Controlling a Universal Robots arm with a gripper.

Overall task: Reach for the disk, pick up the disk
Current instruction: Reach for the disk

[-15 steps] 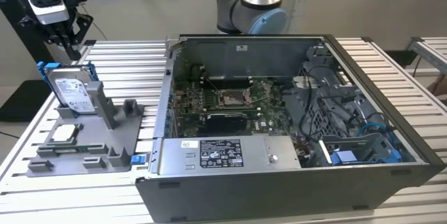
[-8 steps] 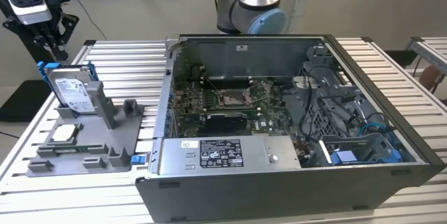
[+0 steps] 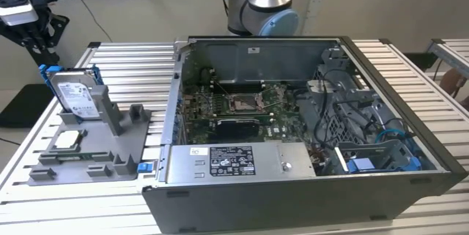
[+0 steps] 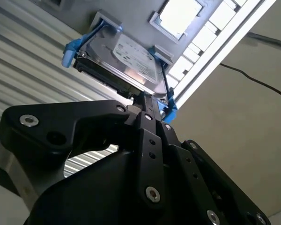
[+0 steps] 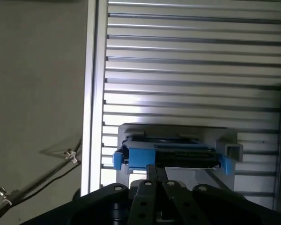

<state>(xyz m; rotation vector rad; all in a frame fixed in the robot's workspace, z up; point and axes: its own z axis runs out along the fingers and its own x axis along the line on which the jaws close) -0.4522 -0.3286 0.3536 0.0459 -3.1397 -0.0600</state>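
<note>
The disk (image 3: 76, 95) is a silver drive with a white label in a bright blue bracket. It stands on edge in a slot of the grey holder (image 3: 102, 158), at the exterior view's left. My black gripper (image 3: 45, 54) hangs just above the disk's upper far corner. In the second wrist view the fingertips (image 4: 147, 105) come together right by the disk's (image 4: 126, 58) edge and blue bracket. In the first wrist view the two fingers (image 5: 150, 172) lie close side by side, shut with nothing between them, just short of the disk (image 5: 178, 152).
A small flat silver chip (image 3: 67, 140) lies on the grey holder in front of the disk. An open computer case (image 3: 293, 136) fills the middle of the slatted metal table (image 3: 132, 59). The arm's base (image 3: 262, 10) stands behind the case. A cable runs over the floor beyond the table's edge (image 5: 96, 93).
</note>
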